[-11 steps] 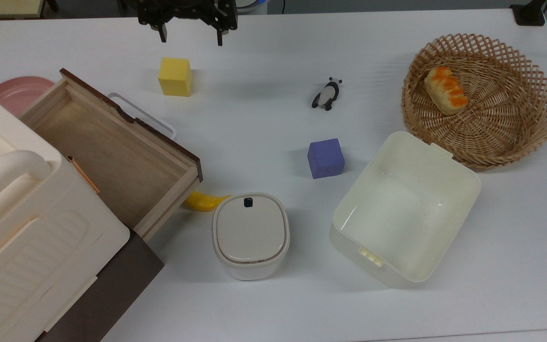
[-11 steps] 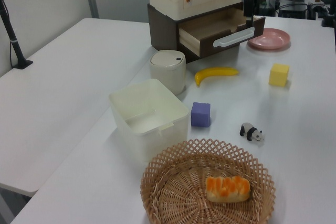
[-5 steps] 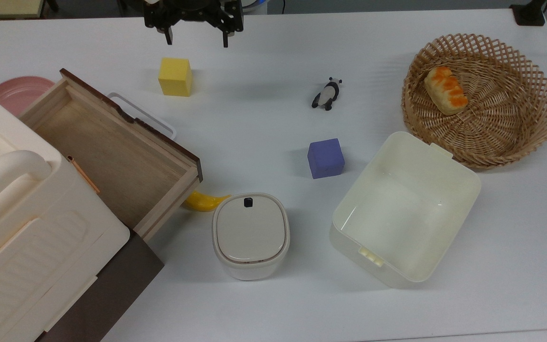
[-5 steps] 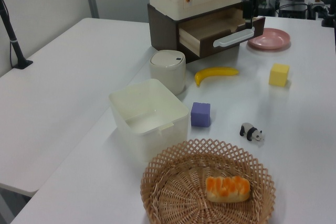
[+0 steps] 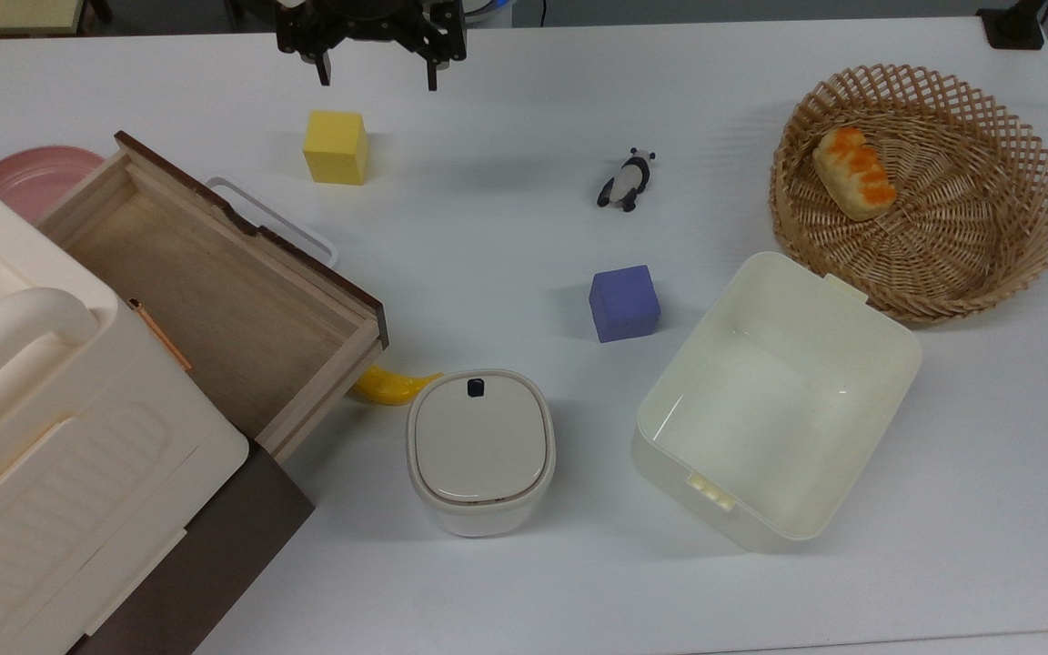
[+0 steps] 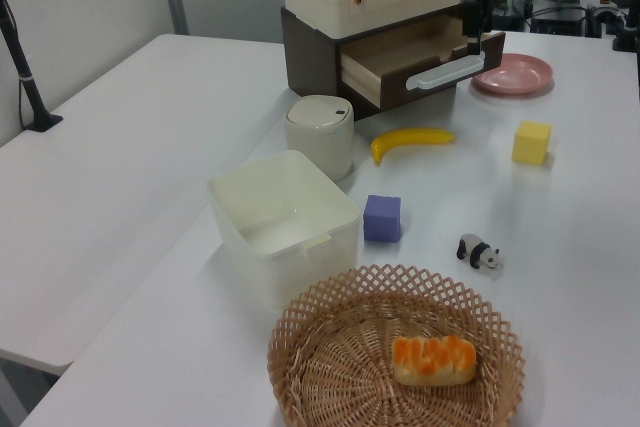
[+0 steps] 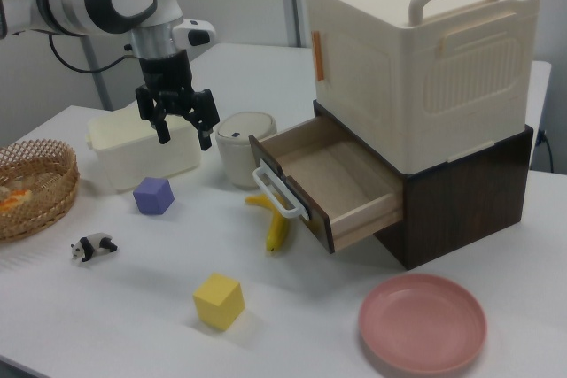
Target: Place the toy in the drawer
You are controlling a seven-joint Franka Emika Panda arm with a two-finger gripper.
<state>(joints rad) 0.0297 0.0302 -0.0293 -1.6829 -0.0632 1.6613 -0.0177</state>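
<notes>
The toy, a tiny black-and-white panda (image 5: 626, 179) (image 6: 479, 252) (image 7: 94, 246), stands on its feet on the white table between the yellow cube and the basket. The light-wood drawer (image 5: 215, 291) (image 6: 400, 55) (image 7: 332, 174) stands pulled out of the dark brown cabinet, its inside bare, its white handle facing the table. My gripper (image 5: 378, 76) (image 7: 183, 135) hangs open and empty in the air at the top view's upper edge, above and just right of the yellow cube, well left of the panda.
A yellow cube (image 5: 336, 146), purple cube (image 5: 624, 303), banana (image 5: 392, 385), lidded white canister (image 5: 480, 450), cream square bin (image 5: 774, 400) and wicker basket (image 5: 1015, 264) with bread (image 5: 854, 173) stand on the table. A pink plate (image 5: 28, 177) sits behind the drawer.
The gripper has drifted slightly toward the top view's right since a second ago; over the last half second it holds still. Nothing else moved.
</notes>
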